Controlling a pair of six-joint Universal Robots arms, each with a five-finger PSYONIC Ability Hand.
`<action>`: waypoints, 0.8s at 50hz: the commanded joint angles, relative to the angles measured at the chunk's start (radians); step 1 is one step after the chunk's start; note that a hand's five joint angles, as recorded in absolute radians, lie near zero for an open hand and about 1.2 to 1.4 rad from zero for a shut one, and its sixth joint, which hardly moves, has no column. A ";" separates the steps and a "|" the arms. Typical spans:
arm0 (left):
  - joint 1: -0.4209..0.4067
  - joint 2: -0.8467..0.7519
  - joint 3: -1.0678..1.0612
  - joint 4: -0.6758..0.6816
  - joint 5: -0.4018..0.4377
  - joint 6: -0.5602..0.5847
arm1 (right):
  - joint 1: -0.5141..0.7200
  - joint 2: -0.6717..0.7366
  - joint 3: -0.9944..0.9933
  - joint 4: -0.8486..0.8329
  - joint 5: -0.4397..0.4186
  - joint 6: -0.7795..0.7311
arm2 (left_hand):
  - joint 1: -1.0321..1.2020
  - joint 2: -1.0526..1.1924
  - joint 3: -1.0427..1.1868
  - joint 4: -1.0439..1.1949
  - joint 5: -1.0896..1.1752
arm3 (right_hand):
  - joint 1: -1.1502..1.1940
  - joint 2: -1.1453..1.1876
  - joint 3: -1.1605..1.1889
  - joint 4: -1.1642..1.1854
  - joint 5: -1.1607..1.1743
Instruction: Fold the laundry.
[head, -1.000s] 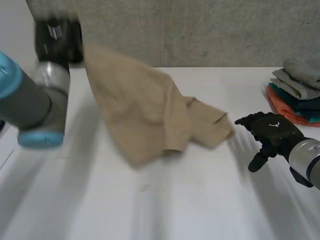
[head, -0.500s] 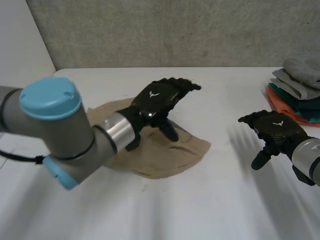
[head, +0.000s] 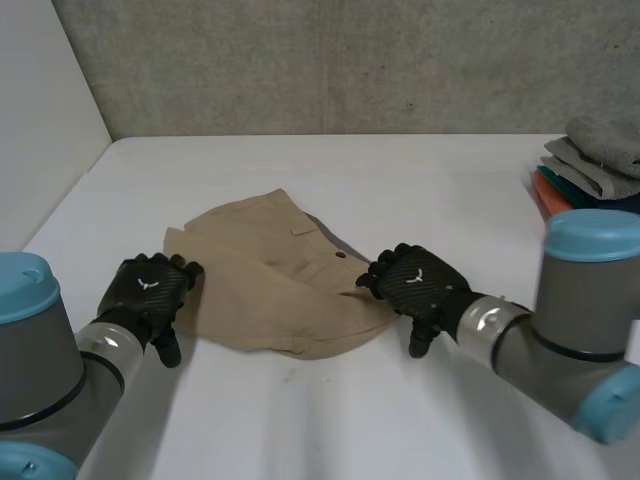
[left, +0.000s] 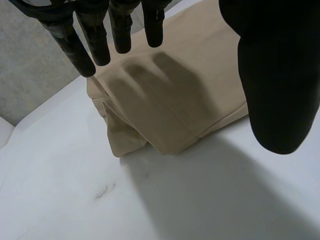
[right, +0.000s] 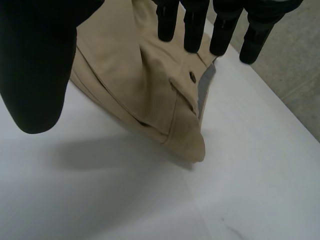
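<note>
The left hand (head: 148, 292) hung over the left edge of the tan shorts (head: 270, 290), fingers straight, thumb wide, holding nothing. The right hand (head: 415, 285) was poised likewise over the right edge. The shorts lay rumpled mid-table (head: 330, 420). Judged step: spreading before folding. Next, each hand must pinch its edge. A folded stack (head: 595, 185) sat far right.
</note>
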 joint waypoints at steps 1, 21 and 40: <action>0.032 -0.070 0.007 0.105 0.094 0.006 | 0.044 0.175 -0.143 -0.074 0.110 -0.009 | -0.014 -0.032 -0.041 -0.029 -0.050 | 0.150 0.142 0.140 0.144 0.134; -0.023 -0.112 0.142 0.176 0.075 0.085 | 0.029 0.069 -0.215 -0.016 0.222 0.118 | 1.207 1.189 1.181 1.193 1.171 | 1.114 1.106 1.103 1.108 1.098; -0.056 0.120 0.305 -0.206 0.165 -0.136 | -0.037 -0.100 -0.246 0.371 0.122 0.276 | 1.207 1.189 1.181 1.193 1.171 | 0.257 0.249 0.246 0.251 0.241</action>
